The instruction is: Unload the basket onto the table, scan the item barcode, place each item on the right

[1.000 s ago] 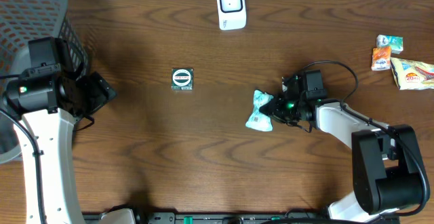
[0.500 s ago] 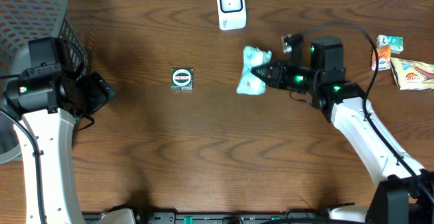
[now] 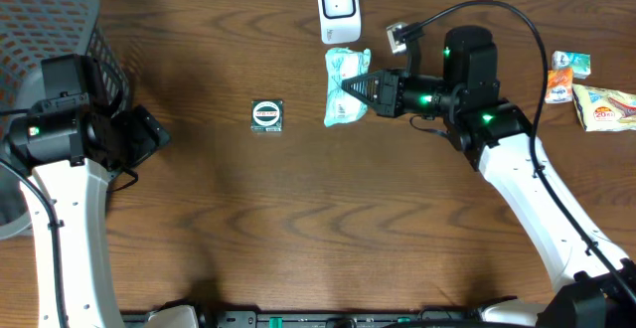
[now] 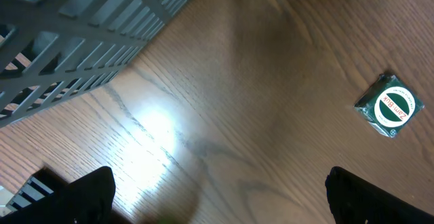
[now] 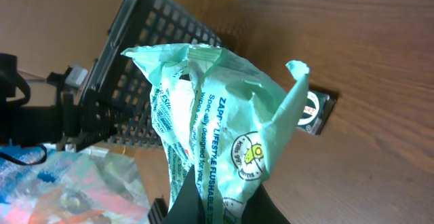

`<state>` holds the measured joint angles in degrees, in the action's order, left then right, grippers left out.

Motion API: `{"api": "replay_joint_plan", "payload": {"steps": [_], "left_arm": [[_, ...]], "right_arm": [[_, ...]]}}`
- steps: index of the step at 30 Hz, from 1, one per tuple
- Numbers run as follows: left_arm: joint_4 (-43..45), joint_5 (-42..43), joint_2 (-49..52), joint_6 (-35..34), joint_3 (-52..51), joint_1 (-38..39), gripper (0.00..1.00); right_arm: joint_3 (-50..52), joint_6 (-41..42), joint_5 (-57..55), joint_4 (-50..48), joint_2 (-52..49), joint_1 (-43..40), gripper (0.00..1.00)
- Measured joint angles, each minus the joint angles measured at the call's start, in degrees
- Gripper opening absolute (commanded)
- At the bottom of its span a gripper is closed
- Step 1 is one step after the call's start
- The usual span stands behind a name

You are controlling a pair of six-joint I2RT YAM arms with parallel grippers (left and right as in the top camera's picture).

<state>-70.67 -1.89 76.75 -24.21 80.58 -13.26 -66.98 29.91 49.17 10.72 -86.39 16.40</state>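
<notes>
Presently we find the right pincer [image 3: 350, 86] clamped on the crumpled packet [image 3: 340, 68] near the scanner [image 3: 339, 10]; creases may hide its barcode. The left pincer [image 4: 218, 195] stands wide.

Right claw [image 3: 355, 85] carried green packet [image 3: 343, 87] up beside scanner [image 3: 338, 10].

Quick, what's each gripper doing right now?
Left gripper: open, holding nothing.
Right gripper: shut on the mint-green packet.

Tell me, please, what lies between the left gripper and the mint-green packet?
A small dark square item with a round label lies on the table between left gripper and mint-green packet, nearer the packet; the overhead view shows it.
</notes>
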Motion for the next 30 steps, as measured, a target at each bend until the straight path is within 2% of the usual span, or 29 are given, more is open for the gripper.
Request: {"api": "replay_joint_plan", "payload": {"steps": [10, 30], "left_arm": [[0.0, 0.0, 0.0, 0.0, 0.0, 0.02, 0.98], [0.0, 0.0, 0.0, 0.0, 0.02, 0.0, 0.97]], "right_arm": [[-0.02, -0.02, -4.81, 2.64, 0.0, 1.36, 0.01], [-0.02, -0.02, -6.49, 3.15, 0.0, 3.58, 0.01]]}}
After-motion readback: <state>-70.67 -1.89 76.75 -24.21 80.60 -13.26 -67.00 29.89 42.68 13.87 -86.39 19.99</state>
